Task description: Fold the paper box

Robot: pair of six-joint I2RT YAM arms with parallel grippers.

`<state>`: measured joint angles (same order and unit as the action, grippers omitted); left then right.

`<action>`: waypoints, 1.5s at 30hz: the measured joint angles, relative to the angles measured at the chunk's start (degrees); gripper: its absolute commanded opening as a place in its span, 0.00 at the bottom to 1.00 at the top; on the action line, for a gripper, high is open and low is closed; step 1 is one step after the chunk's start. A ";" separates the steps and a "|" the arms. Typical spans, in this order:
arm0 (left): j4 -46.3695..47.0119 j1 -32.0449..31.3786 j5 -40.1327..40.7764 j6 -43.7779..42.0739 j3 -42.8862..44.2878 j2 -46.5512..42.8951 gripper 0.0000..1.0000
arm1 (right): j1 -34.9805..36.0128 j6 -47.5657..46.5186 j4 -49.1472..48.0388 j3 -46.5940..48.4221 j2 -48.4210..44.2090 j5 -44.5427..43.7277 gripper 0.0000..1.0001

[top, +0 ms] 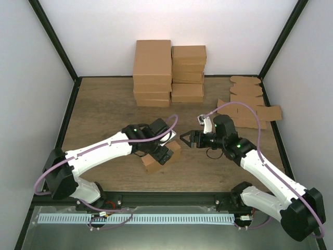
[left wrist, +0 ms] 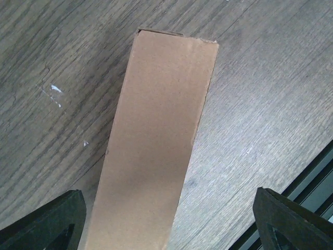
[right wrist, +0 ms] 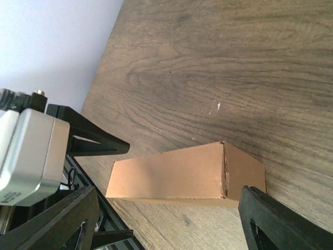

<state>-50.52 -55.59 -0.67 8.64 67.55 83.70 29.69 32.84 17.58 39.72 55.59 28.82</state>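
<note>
Lying closed, the paper box (left wrist: 156, 130) seems untouched between wide left fingers (left wrist: 54, 221); right fingers (right wrist: 276, 219) spread too.

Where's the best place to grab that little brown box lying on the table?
Pinch the paper box across its long sides, near the middle, from straight above: it lies flat and is narrow enough to fit between the fingers of the open left gripper.

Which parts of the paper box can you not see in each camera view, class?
Top view: the left hand covers the middle of the paper box.
Left wrist view: its near end is cut off by the bottom edge.
Right wrist view: its other end and underside face away.
</note>
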 measured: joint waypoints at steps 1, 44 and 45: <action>-0.11 0.00 -0.02 -0.09 0.00 0.00 0.97 | 0.00 0.00 -0.02 -0.22 0.00 0.00 0.77; 4.59 1.60 2.45 -4.87 -3.06 0.33 0.58 | 0.00 4.55 9.11 7.85 5.16 -10.14 0.84; 4.79 1.31 3.80 -4.92 -3.06 -0.74 0.58 | 0.00 5.29 10.54 9.44 4.94 -10.36 0.88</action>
<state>-45.74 -54.28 3.14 3.73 64.49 82.96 29.69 38.13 28.12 49.17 60.53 18.46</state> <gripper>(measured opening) 0.584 0.816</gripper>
